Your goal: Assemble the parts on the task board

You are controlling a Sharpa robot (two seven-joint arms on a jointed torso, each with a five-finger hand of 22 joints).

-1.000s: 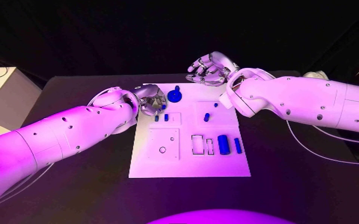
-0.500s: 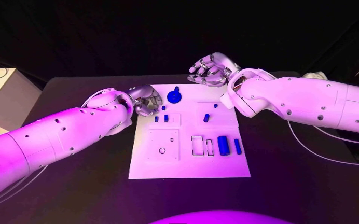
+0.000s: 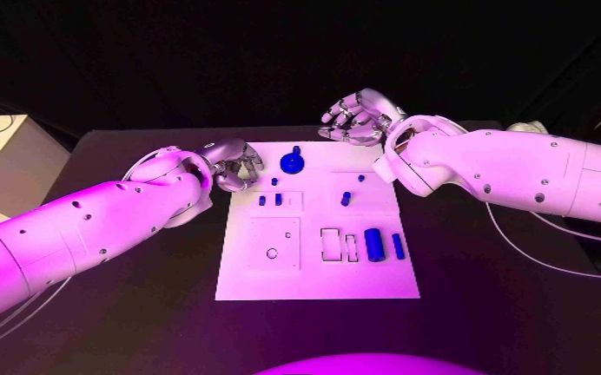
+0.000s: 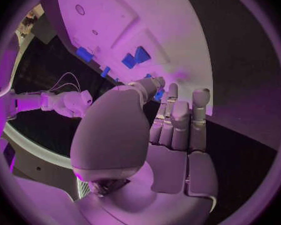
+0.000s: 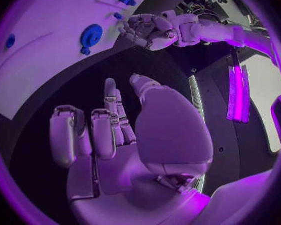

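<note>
The white task board (image 3: 313, 279) lies in the middle of the black table. On it I see a round blue part (image 3: 292, 162) near the far edge, small blue pegs (image 3: 274, 181) standing in front of it, and a larger blue cylinder (image 3: 373, 239) at the right. My left hand (image 3: 229, 165) hovers at the board's far left corner, fingers loosely bent, holding nothing. The left wrist view shows its palm (image 4: 159, 140) bare, with the board (image 4: 147, 25) and blue parts (image 4: 135, 57) beyond. My right hand (image 3: 359, 119) hangs past the far edge, palm (image 5: 128, 135) bare and fingers apart.
Rectangular recesses (image 3: 331, 242) and a square plate with holes (image 3: 274, 240) mark the board's near half. Bare black table runs around the board on all sides. A pale object (image 3: 19, 162) stands at the table's far left.
My left hand has drawn back slightly leftward from the small pegs to the board's left edge. The right hand has barely shifted.
</note>
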